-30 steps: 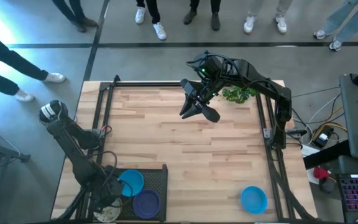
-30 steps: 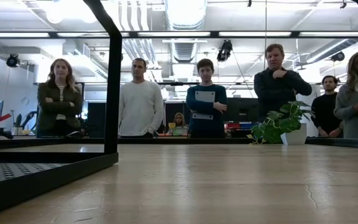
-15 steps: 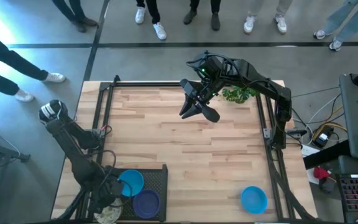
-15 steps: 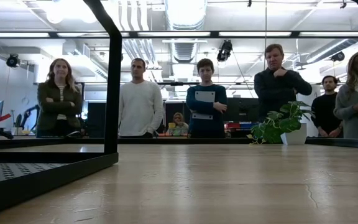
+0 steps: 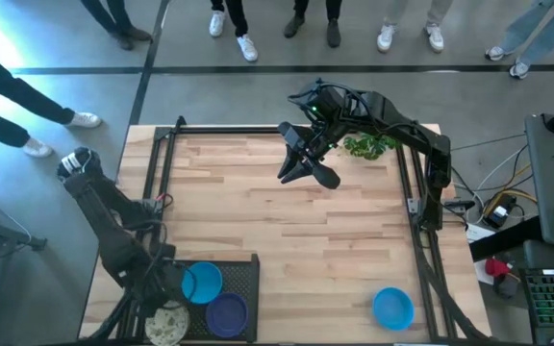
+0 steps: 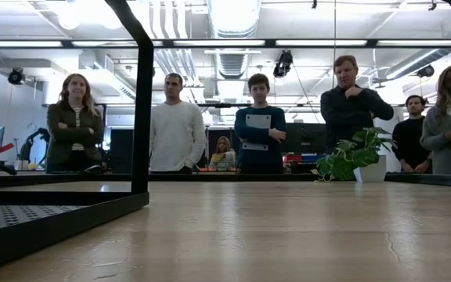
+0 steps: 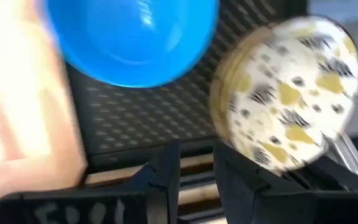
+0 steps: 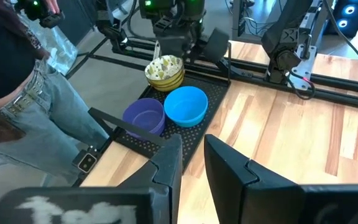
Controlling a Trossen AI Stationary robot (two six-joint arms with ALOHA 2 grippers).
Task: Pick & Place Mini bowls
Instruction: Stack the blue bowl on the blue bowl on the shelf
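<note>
At the lower left of the high view, the left gripper (image 5: 155, 309) hangs over the near-left corner of the worktop (image 5: 277, 240), just above the black perforated tray (image 5: 248, 274) that collects the mini bowls. Its fingers (image 7: 166, 174) stand with a narrow gap and nothing between them. The cream speckled bowl (image 5: 165, 325) lies just beside the gripper at the tray's left end; from the right wrist view it sits on top of a small stack (image 8: 165, 71). That suggests a bowl freshly set down, though I cannot tell whether the fingers touch its rim. In the left wrist view that patterned bowl (image 7: 288, 93) fills the upper right, tilted toward the camera.

Right of it in the tray sit a bright blue bowl (image 5: 201, 283) and a purple bowl (image 5: 226, 313), side by side and close together, a sensible grouping for a drop-off spot.

Moving toward the centre, the right gripper (image 5: 301, 171) hovers in the upper middle of the frame, over bare wood and well apart from every bowl. Its fingers (image 8: 166, 165) are narrowly parted and hold nothing; it looks parked out of the way.

A green leafy plant (image 5: 368, 146) stands just beyond that arm, at the far edge, clear of the working area. People (image 6: 177, 124) stand watching behind the worktop in the low view.

At the lower right of the high view, a second blue bowl (image 5: 392, 308) rests alone near the front edge, well apart from the tray. It is probably the one left to move.
</note>
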